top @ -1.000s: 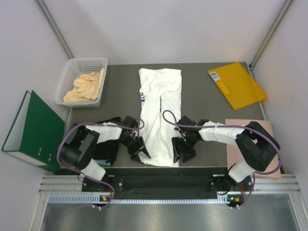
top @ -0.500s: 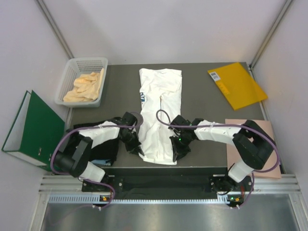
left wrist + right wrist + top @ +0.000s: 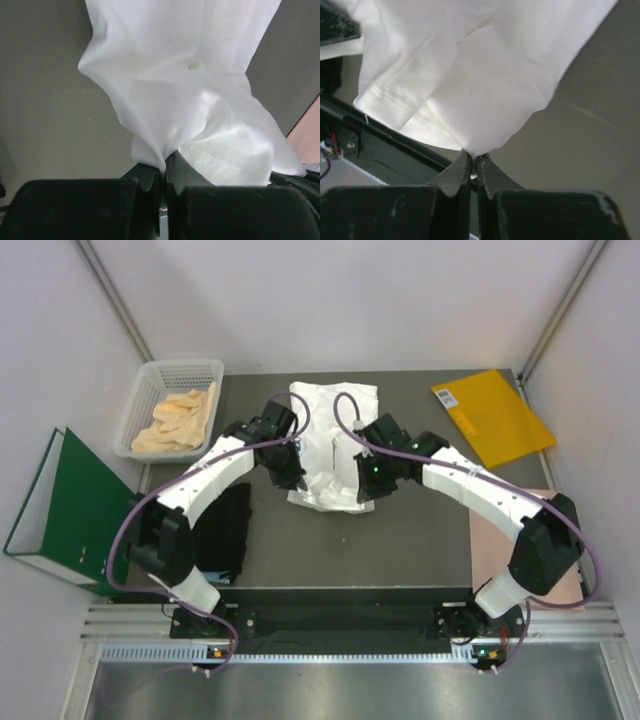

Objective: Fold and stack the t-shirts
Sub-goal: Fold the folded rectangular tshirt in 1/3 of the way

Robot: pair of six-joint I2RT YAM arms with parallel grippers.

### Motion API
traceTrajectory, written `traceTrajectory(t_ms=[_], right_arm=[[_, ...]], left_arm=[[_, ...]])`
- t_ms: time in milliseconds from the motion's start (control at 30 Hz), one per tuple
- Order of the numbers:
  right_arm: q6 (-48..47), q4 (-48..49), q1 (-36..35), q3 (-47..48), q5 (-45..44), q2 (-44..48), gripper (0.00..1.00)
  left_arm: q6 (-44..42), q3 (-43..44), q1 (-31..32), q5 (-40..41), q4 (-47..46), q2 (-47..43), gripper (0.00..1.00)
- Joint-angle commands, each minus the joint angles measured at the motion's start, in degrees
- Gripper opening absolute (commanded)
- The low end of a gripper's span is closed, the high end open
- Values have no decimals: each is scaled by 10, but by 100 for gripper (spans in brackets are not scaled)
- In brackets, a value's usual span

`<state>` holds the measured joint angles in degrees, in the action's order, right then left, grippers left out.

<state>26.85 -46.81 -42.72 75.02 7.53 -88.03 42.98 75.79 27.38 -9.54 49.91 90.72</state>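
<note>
Bare grey tabletop (image 3: 400, 550) runs from the white t-shirt (image 3: 335, 405) toward 6 o'clock as far as the near edge. It lies between the black t-shirt (image 3: 228, 530) at 8 o'clock and the pink sheet (image 3: 505, 540) at 4 o'clock. An orange envelope (image 3: 492, 417) lies at 2 o'clock and a basket (image 3: 150, 380) sits at the 10 o'clock corner.

The white t-shirt sits at 12 o'clock, bunched and doubled over, with its stitched hem raised. The left pincer (image 3: 293, 478) is clamped on the hem's 8 o'clock corner and the right pincer (image 3: 366, 488) on its 4 o'clock corner. Cloth drapes from both.
</note>
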Motion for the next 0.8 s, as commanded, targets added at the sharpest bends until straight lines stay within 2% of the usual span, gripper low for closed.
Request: traceTrajectory(t_ms=[0,200,367,433,500,533,567,600,633,667,733,767], right_arm=[[-60,-11,67,57,-26,-51,0],[-100,27,146,129,-2,-126,0],[-136,106,169,179,86,-203,1],[-143,103,171,228,75,-251,2],[-147,85,180,273,67,-290,3],[-147,78,184,313,60,-320,4],[-145,80,186,325,37,-329,9],[-141,83,190,334,18,-333,14],[-139,89,190,336,-6,-324,29],[-140,124,187,325,-47,-310,56],[-155,171,182,273,-73,-251,77],[-159,198,179,259,-94,-233,94]], left_arm=[[-23,87,-16,6,29,67,0],[-26,196,-54,-17,33,172,0],[-28,278,-80,-60,34,264,0],[-26,304,-91,-65,47,305,1],[-19,338,-104,-74,61,331,44],[-15,348,-108,-76,69,349,78],[-11,365,-111,-78,72,355,99],[-13,371,-116,-80,68,358,99],[-17,372,-118,-84,59,352,99],[-25,372,-119,-85,50,346,99],[-36,357,-122,-87,19,319,99],[-46,349,-123,-87,9,310,99]])
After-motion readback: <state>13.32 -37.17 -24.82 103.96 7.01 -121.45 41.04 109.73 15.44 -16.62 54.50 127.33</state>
